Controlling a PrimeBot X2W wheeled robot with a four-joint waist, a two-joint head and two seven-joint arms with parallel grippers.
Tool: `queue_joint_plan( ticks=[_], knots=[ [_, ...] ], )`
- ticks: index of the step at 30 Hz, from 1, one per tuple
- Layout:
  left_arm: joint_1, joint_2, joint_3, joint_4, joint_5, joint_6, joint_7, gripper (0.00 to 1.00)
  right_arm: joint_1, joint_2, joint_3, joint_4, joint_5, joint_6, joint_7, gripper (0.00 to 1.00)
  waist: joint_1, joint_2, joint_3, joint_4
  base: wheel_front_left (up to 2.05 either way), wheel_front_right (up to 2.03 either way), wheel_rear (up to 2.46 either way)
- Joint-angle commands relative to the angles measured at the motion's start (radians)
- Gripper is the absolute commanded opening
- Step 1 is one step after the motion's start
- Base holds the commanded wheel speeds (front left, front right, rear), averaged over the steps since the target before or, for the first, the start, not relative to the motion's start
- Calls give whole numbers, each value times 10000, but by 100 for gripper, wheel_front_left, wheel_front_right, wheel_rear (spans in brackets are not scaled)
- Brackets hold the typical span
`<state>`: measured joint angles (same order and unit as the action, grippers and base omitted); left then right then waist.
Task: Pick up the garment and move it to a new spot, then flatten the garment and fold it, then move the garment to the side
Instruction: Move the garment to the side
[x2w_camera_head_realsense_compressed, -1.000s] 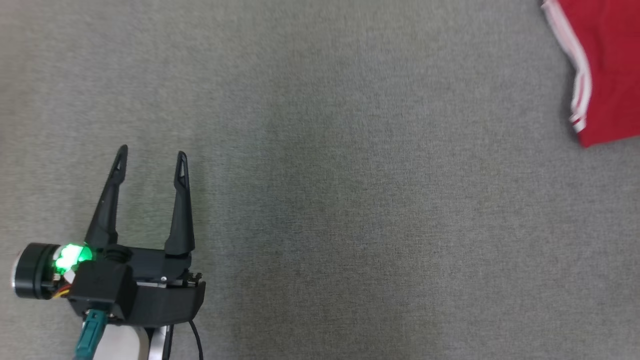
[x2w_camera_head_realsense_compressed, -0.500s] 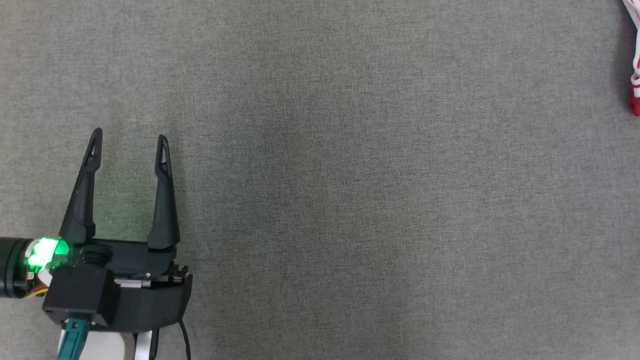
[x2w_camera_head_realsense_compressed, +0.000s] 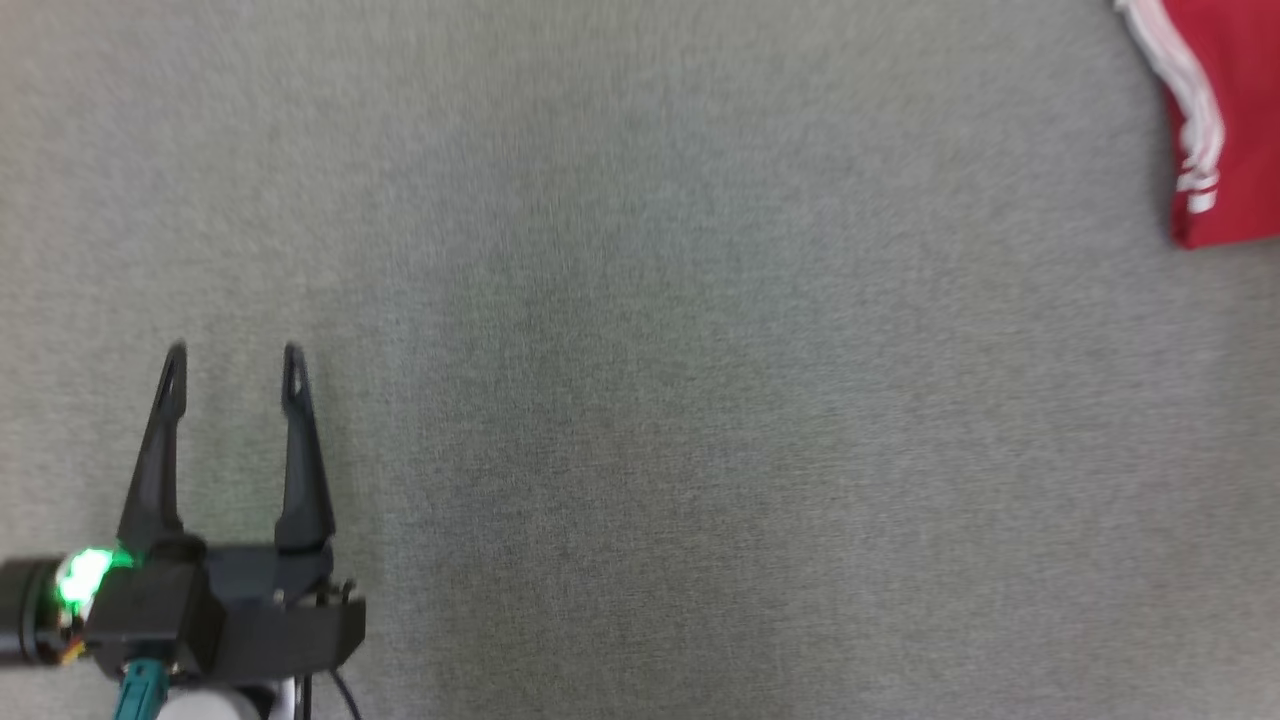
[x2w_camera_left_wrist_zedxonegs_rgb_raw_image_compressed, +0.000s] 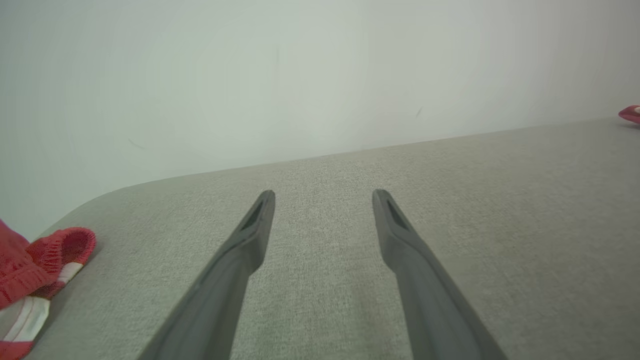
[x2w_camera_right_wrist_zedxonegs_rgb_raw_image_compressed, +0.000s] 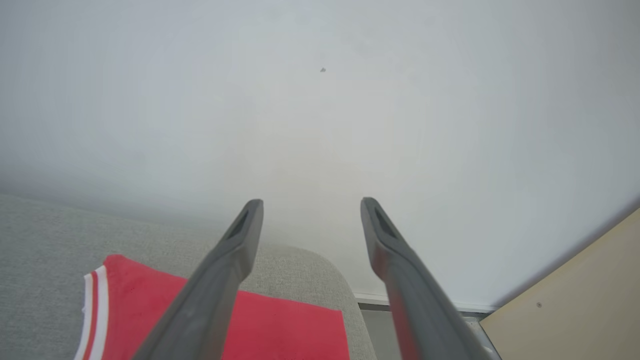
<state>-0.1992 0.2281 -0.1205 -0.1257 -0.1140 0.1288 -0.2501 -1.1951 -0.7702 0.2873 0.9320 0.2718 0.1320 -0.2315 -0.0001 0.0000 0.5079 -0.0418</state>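
We see the left gripper at the lower left of the head view, two long dark fingers pointing up the view, jaws released and spread wide with bare cloth between them. A green light glows at its wrist. A teal plug sits under the black housing. The gripper hangs over the grey woven fabric-covered surface. The red garment with white side stripes lies flat on that surface at the upper right corner, cut by the frame edge and well apart from the left gripper. The head view is slightly blurred.

In the left wrist view the left gripper has its fingers splayed, low over the grey surface, with a pale plain wall behind. A red sliver sits on the surface at the far right edge. At the lower left a bunched red ribbed knit piece with a white band lies by the surface's rounded edge. It is separate from the striped garment.

In the right wrist view the right gripper has its jaws released, fingers wide apart and gripping nothing, with pale wall between the tips. The garment lies below the fingers near the surface's rounded corner, white stripes along its left edge in that view. One finger crosses in front of it but does not touch it. A beige flat panel stands at the lower right
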Motion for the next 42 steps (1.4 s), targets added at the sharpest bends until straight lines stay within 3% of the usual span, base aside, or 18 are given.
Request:
queue_joint_plan(
  ticks=[1, 9, 18, 31, 42],
  knots=[
    [338, -22, 95, 148, -125, 54, -73, 100, 400, 336, -23, -327, 217, -23, -140, 100, 1, 0, -1006, -196, 0, 0, 0],
    [1394, -39, 453, 795, -493, 184, -125, 100, 2729, 1758, -848, -2322, 731, -23, -327, 100, 1, 0, -2695, -453, 0, 0, 0],
    [2318, -120, 613, 1222, -790, 248, -149, 100, 6399, 3171, -2100, -4392, 326, -23, -263, 100, 1, 0, -4076, -241, 0, 0, 0],
    [2751, 27, 333, 1502, -822, 115, 64, 100, 10739, 5474, -3862, -7498, -531, -23, 585, 100, 1, 0, -5043, 124, 0, 0, 0],
    [2895, 201, 232, 1460, -729, 242, 456, 100, 12397, 6414, -4051, -8692, -1166, -23, 1066, 100, 1, 0, -5410, 201, 0, 0, 0]
  ],
)
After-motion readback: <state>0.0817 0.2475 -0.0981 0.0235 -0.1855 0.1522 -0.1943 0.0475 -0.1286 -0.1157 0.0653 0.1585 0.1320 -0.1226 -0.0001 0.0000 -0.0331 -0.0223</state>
